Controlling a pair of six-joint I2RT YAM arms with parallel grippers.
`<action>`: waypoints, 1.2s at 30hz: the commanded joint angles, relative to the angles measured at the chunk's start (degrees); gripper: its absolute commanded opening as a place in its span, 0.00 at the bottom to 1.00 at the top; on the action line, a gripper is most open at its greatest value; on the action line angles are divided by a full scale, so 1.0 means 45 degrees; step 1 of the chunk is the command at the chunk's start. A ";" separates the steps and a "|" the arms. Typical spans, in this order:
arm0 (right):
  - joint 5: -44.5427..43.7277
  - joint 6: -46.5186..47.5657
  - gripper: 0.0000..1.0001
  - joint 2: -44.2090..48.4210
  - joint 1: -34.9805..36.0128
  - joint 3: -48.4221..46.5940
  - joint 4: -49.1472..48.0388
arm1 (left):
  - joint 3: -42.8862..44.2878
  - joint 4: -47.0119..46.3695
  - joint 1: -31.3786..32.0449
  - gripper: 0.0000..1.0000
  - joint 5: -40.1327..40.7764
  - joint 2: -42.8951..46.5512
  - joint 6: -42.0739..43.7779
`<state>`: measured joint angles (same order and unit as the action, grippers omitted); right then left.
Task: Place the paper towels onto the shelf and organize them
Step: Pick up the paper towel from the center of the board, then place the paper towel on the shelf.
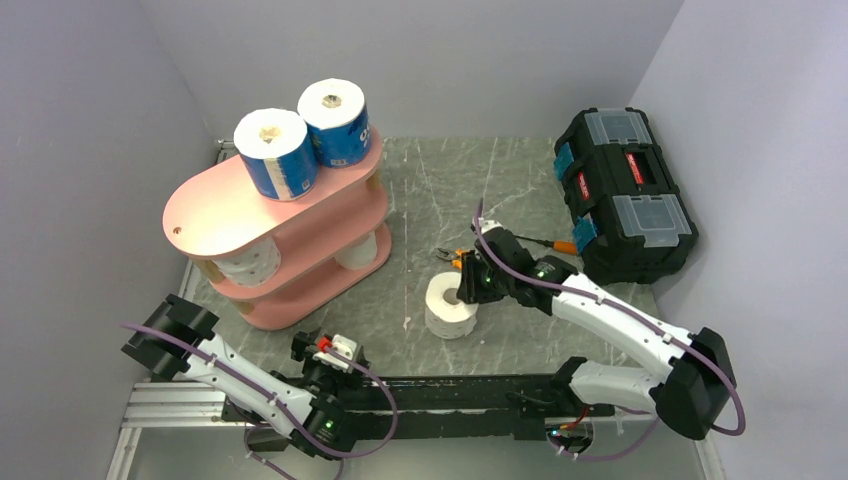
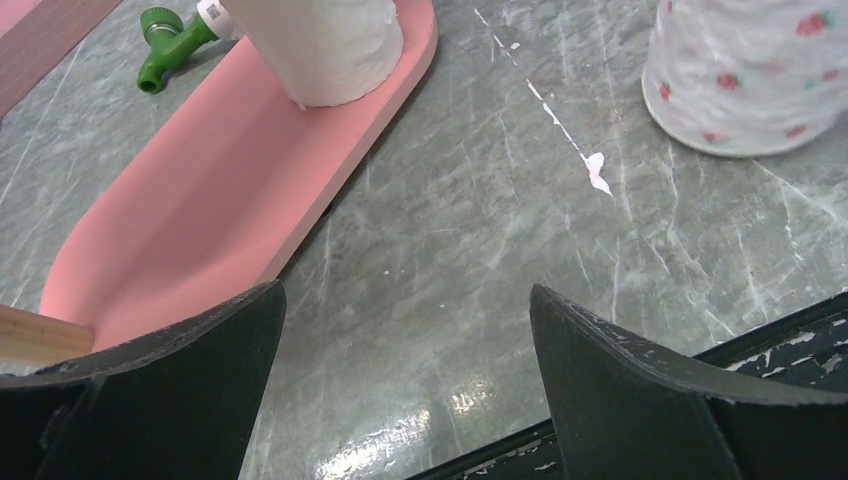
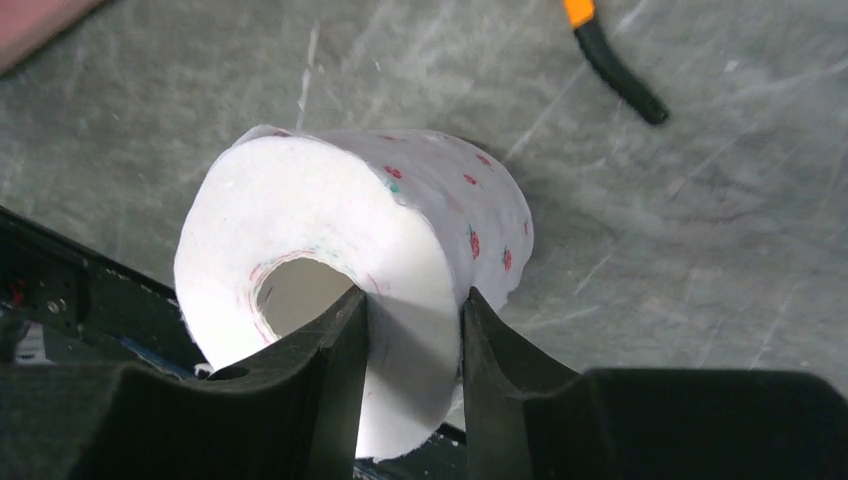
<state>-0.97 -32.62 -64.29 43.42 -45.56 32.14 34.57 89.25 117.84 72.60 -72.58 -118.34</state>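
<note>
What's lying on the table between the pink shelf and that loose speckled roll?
Only bare grey tabletop and a few white flecks separate shelf and speckled roll, per the left wrist view.

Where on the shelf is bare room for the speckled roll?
The top board is bare at its left end; two blue-wrapped rolls crowd its right end. The bottom board is bare beside a white roll.
</note>
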 commanded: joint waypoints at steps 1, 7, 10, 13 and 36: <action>-0.0828 0.0730 0.25 -0.0109 -0.0051 -0.2763 0.0230 | -0.0011 0.0233 0.0137 0.99 -0.0013 0.0155 -0.3268; -0.0644 0.1393 0.25 -0.1653 -0.0230 -0.6114 -0.0279 | -0.0003 0.0227 0.0159 0.99 -0.0016 0.0092 -0.3268; -0.0271 0.1382 0.25 -0.2746 -0.0254 -0.7532 -0.0893 | -0.0025 0.0227 0.0147 0.99 -0.0029 0.0112 -0.3286; 0.0087 0.1245 0.25 -0.3771 -0.0274 -0.8452 -0.1506 | 0.0004 0.0227 0.0170 0.99 -0.0038 0.0093 -0.3273; 0.1258 0.0629 0.24 -0.6375 -0.0163 -1.1829 -0.2456 | 0.0014 0.0239 0.0226 0.99 0.0052 0.0130 -0.3154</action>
<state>2.63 -28.08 -92.47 42.46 -94.76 26.41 34.50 89.23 118.24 72.29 -72.51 -118.34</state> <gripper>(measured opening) 0.367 0.989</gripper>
